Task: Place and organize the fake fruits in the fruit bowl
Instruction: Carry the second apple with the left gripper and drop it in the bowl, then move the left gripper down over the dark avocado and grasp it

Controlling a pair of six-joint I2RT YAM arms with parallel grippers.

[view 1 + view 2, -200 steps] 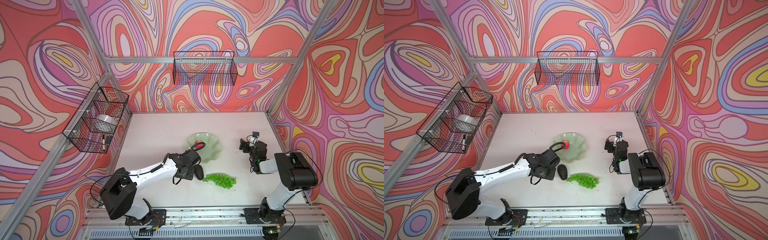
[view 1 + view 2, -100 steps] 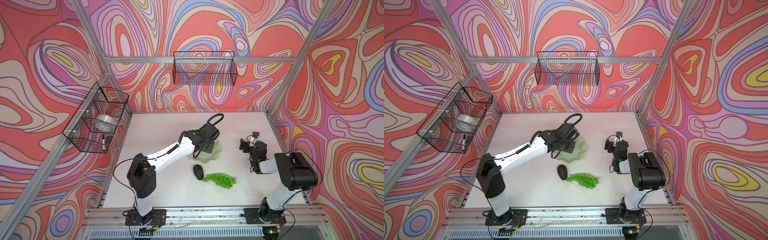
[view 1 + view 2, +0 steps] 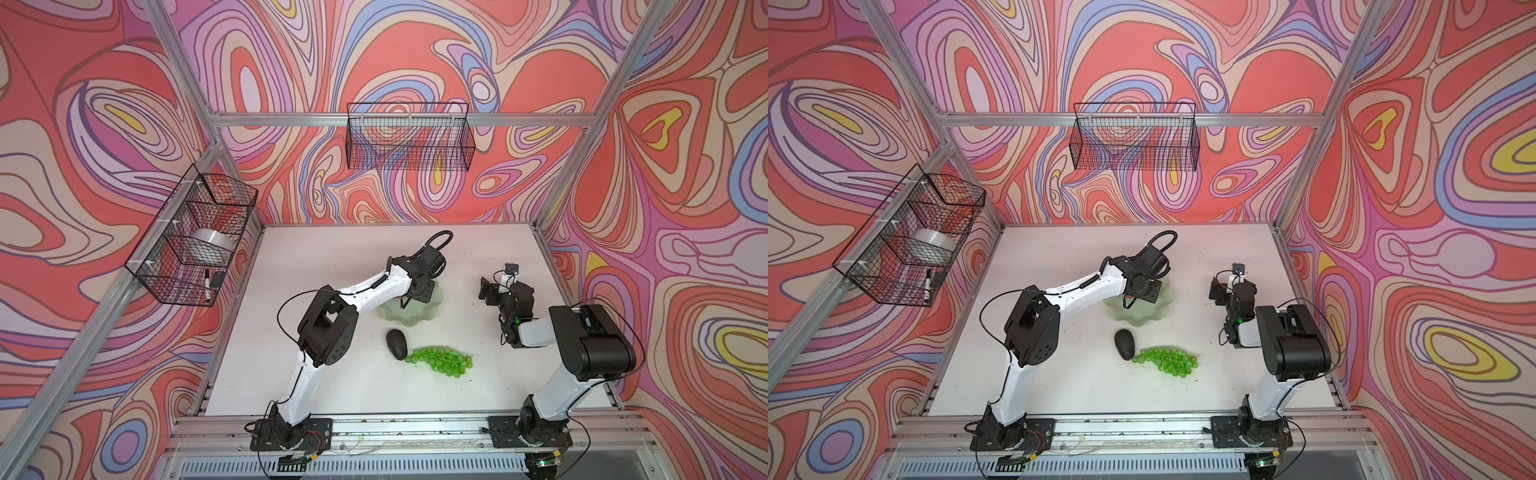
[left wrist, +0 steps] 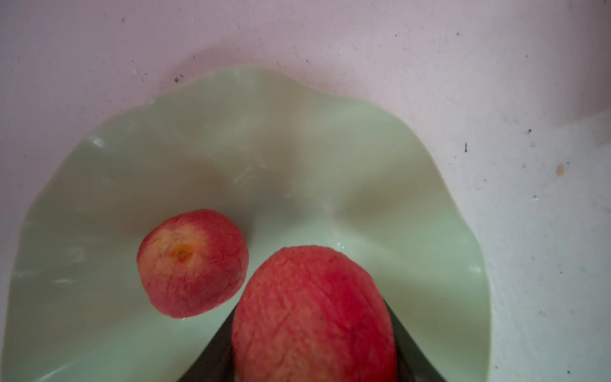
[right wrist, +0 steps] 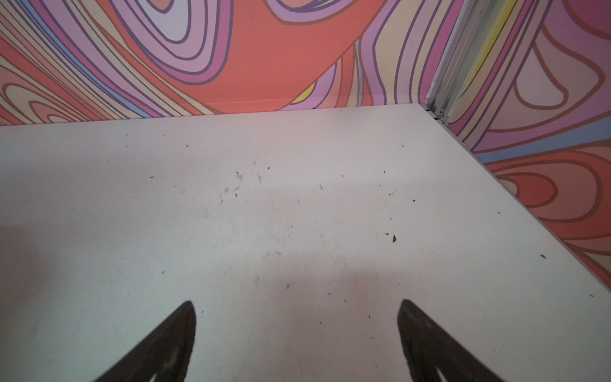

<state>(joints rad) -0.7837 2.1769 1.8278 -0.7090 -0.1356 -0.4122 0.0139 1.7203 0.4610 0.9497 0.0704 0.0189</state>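
Pale mint-green and glossy, the fruit bowl [image 3: 419, 320] sits near the middle of the white table [image 3: 332, 257] in both top views, with the left arm covering part of its wavy rim. The left gripper [image 4: 312, 347] hangs over the inside of the bowl. Its claw is about half open and clamped on a red apple [image 4: 314, 307], with a dark finger [image 4: 211, 357] showing on each side of the fruit. Whether that apple touches the dish cannot be told. A second apple [image 4: 192, 263], red with a yellowish patch, lies in the bowl just beside the gripped one.

Seen from the bowl in a top view, the dark avocado [image 3: 396, 343] lies on the table at about 6 o'clock, clear of the rim. The green grapes [image 3: 440, 361] lie at about 5 o'clock, their near end just beside the avocado.

The right gripper [image 5: 297, 330] is at about 3 o'clock from the bowl, well apart from every fruit. Its claw is spread wide over bare table and holds nothing.

Two black wire baskets hang on the walls, the back basket [image 3: 409, 137] at 12 o'clock and the side basket [image 3: 191, 237] at about 10 o'clock.
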